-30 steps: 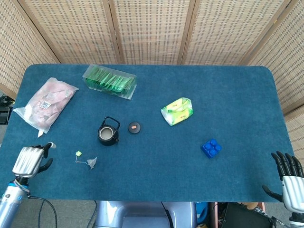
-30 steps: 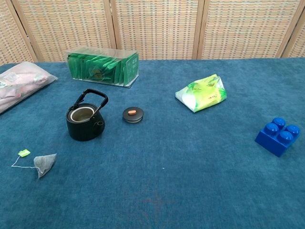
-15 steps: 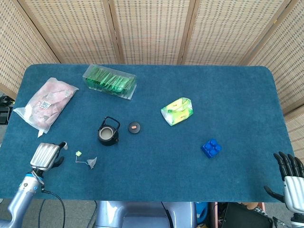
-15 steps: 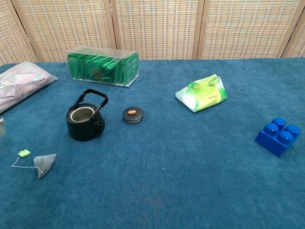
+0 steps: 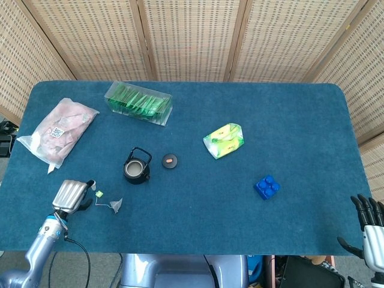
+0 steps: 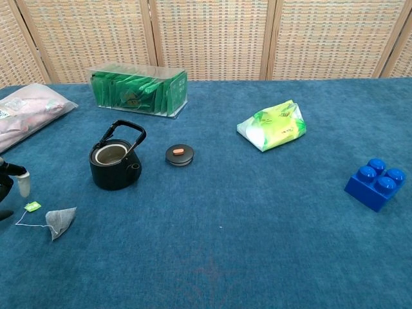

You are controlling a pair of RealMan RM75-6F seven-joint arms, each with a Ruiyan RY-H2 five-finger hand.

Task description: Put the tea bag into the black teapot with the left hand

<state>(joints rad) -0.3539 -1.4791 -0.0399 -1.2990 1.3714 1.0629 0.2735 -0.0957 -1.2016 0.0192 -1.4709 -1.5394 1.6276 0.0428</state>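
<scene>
The left hand (image 5: pixel 71 195) sits at the lower left of the head view, just beside the tea bag's green tag (image 5: pixel 99 194), holding nothing. Its fingers are partly open; the chest view crops it at the left edge, showing only a fingertip. The tea bag (image 5: pixel 116 205) lies flat on the blue table (image 5: pixel 198 228), string trailing to the tag, near and below the black teapot (image 5: pixel 137 168). The teapot stands uncovered, its lid (image 5: pixel 170 161) set just to its right, leaving the mouth free for the bag. The right hand (image 5: pixel 370 223) waits at the lower right corner, fingers apart, empty, partly cut off.
</scene>
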